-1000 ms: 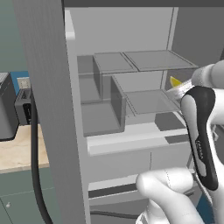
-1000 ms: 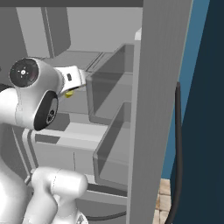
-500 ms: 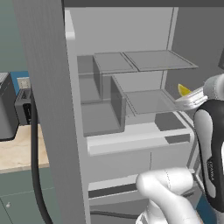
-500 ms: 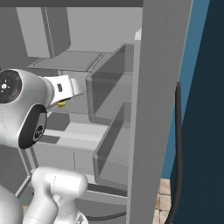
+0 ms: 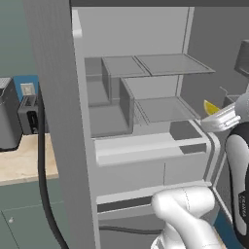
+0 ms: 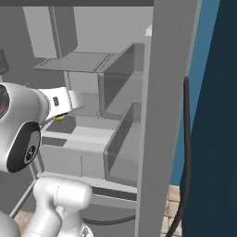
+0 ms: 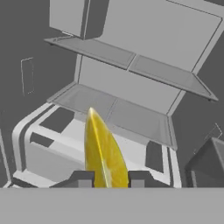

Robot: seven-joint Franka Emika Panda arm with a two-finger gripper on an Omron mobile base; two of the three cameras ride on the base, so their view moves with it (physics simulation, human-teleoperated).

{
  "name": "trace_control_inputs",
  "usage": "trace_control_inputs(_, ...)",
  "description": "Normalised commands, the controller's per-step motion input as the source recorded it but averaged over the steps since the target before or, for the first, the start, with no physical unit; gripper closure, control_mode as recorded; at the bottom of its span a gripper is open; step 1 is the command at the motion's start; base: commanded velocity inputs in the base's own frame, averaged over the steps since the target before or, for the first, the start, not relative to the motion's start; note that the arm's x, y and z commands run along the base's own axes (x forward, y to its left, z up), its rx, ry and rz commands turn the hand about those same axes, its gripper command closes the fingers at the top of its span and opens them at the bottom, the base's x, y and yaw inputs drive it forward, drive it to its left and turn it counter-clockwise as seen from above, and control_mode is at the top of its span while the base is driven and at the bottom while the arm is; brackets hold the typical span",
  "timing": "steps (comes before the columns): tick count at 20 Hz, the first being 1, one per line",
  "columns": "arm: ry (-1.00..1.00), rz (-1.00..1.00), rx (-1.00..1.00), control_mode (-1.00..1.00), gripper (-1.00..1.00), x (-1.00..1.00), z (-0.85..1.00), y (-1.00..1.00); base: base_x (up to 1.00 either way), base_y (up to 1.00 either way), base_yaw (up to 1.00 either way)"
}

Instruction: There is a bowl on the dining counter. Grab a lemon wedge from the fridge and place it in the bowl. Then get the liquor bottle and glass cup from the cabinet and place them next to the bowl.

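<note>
The fridge [image 5: 54, 97] stands open in front of me, its grey shelves and bins bare. My gripper [image 7: 108, 179] is shut on the lemon wedge [image 7: 103, 151], a bright yellow slice that stands upright between the two dark fingertips. From the left base view the lemon wedge [image 5: 210, 107] peeks out above the white hand at the fridge's right side, in front of the middle shelf. The right base view has the lemon wedge [image 6: 59, 118] just under the hand, at the left of the open fridge [image 6: 162, 92]. The bowl, dining counter, liquor bottle, glass cup and cabinet are out of view.
Left of the fridge, a toaster [image 5: 29, 114] and a grey appliance [image 5: 6, 121] sit on a beige worktop [image 5: 24, 163]. A black handle runs down the fridge door. A dark blue wall [image 6: 217, 115] bounds the right side.
The hand has drawn back and slightly down out of the fridge shelves, carrying the lemon wedge with it. The grip has stayed shut on the wedge.
</note>
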Motion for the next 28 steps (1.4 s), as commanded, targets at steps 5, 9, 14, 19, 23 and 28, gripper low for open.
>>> trace_control_inputs(5,0.00,0.00,0.00,1.00,1.00,0.00,0.00,0.00,-0.93,0.03,0.00)
trace_control_inputs(9,0.00,0.00,0.00,1.00,1.00,0.00,0.00,0.00,-1.00,0.15,0.00)
trace_control_inputs(14,0.00,0.00,0.00,1.00,1.00,0.00,0.00,0.00,-0.97,0.40,0.04)
trace_control_inputs(19,0.00,0.00,0.00,1.00,1.00,0.00,0.00,0.00,-0.90,0.61,0.18)
trace_control_inputs(23,0.00,0.00,0.00,1.00,1.00,0.00,0.00,0.00,-0.78,0.73,0.30)
trace_control_inputs(28,0.00,0.00,0.00,1.00,1.00,0.00,0.00,0.00,-0.63,0.77,0.38)
